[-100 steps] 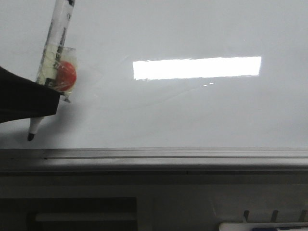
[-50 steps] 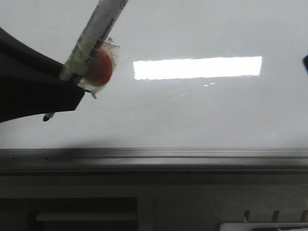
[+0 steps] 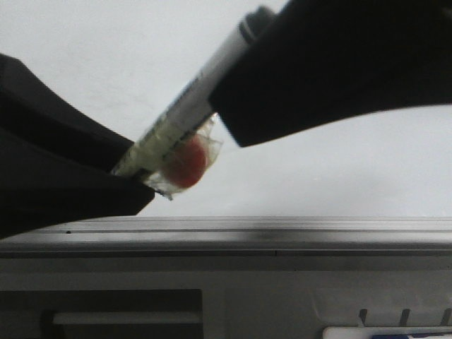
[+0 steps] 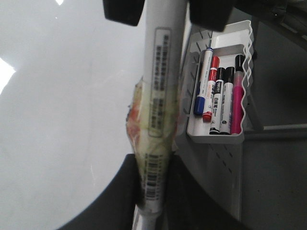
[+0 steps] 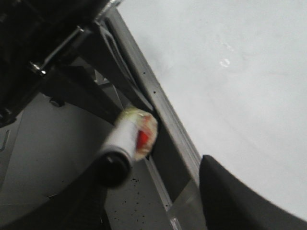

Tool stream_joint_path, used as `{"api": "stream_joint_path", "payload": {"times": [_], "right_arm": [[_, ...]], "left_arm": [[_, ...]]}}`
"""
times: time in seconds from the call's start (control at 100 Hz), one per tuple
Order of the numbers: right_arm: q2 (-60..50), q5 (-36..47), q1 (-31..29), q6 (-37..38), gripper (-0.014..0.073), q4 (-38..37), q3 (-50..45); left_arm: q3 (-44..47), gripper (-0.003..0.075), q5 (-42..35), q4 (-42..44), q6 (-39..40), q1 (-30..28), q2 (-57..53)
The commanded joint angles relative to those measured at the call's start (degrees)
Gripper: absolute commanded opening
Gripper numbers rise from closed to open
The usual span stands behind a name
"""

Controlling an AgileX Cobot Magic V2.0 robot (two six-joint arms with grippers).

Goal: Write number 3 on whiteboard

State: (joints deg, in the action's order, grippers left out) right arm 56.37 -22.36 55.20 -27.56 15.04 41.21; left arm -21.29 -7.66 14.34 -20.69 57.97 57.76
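The whiteboard [image 3: 106, 56] fills the background and shows no number 3 in any view; the bright reflection is covered. My left gripper [image 3: 134, 185] is shut on the lower part of a white marker pen [image 3: 191, 113], which slants up to the right, with a red blob taped to its barrel. The pen's tip is hidden behind the left gripper. My right gripper [image 3: 236, 116] is open, its fingers on either side of the pen's dark upper end and apart from it. In the right wrist view that pen end [image 5: 112, 167] lies near one finger, with a wide gap to the other finger [image 5: 240, 196].
The board's grey metal frame edge [image 3: 282, 229] runs below the grippers, with a dark tray [image 3: 127, 311] under it. A white holder [image 4: 216, 138] with several coloured markers hangs beside the board. The whiteboard also shows in the wrist views [image 4: 62, 96] [image 5: 240, 72].
My left gripper has moved right and tilted the pen further over. My right gripper has come in from the upper right to the pen's upper end and now covers the light reflection.
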Motion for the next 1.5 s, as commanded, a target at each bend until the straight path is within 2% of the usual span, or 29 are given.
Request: {"api": "stream_joint_path", "payload": {"times": [0.0, 0.18, 0.29, 0.38, 0.5, 0.6, 0.67, 0.77, 0.84, 0.91, 1.06, 1.25, 1.4, 1.49], "right_arm": [[1.2, 3.8, 1.6, -0.5, 0.0379, 0.6, 3.3], [3.2, 3.2, 2.6, -0.5, 0.0374, 0.6, 4.4], [3.2, 3.1, 2.6, -0.5, 0.0303, 0.6, 4.4], [3.2, 2.4, 2.6, -0.5, 0.0175, 0.6, 4.4], [3.2, 1.6, 2.6, -0.5, -0.0068, 0.4, 4.4], [3.2, 1.6, 2.6, -0.5, -0.0061, 0.4, 4.4], [3.2, 1.6, 2.6, -0.5, -0.0061, 0.4, 4.4], [3.2, 1.7, 2.6, -0.5, -0.0061, -0.7, 4.4], [3.2, 2.7, 2.6, -0.5, -0.0061, -1.0, 4.4], [3.1, 3.4, 2.2, -0.2, -0.0061, -1.0, 4.6], [3.1, 1.4, -1.3, 0.3, -0.0061, -1.0, 7.1], [3.2, -0.9, -7.9, 0.3, -0.0061, -1.0, 12.4], [4.8, -6.3, -12.0, 0.3, -0.0061, -1.0, 17.0], [6.6, -8.1, -12.9, 0.3, -0.0061, -1.0, 19.0]], "left_arm": [[-1.9, -0.0021, -4.5, -0.2, 0.0, 0.5, 0.8], [-1.9, -0.0021, -6.3, -0.2, 0.0, 0.5, 1.2], [-1.9, -0.0021, -6.3, -0.2, 0.0, 0.5, 1.2], [-1.9, -0.0021, -7.1, -0.2, 0.0, 0.5, 1.2], [-1.9, -0.0020, -7.6, -0.2, 0.0, 0.5, 1.2], [-1.9, 0.0001, -7.6, -0.2, 0.0, 0.5, 1.2], [-1.9, 0.0070, -7.6, -0.2, 0.0, 0.5, 1.2], [-1.9, 0.0253, -7.6, -1.0, 0.5, 0.5, 1.2], [-1.9, 0.0372, -7.6, -4.6, 0.5, 0.4, 0.9], [-1.9, 0.0430, -6.9, -8.8, 0.5, 0.3, -0.3], [-1.9, 0.0428, -6.6, -13.4, 0.5, 0.3, -5.0], [-1.9, 0.0426, -6.6, -14.3, 0.5, 0.2, -9.5], [-1.9, 0.0358, -6.6, -18.9, 0.5, -3.3, -10.1], [-1.9, 0.0344, -6.6, -19.3, 0.5, -5.8, -10.1]]}}
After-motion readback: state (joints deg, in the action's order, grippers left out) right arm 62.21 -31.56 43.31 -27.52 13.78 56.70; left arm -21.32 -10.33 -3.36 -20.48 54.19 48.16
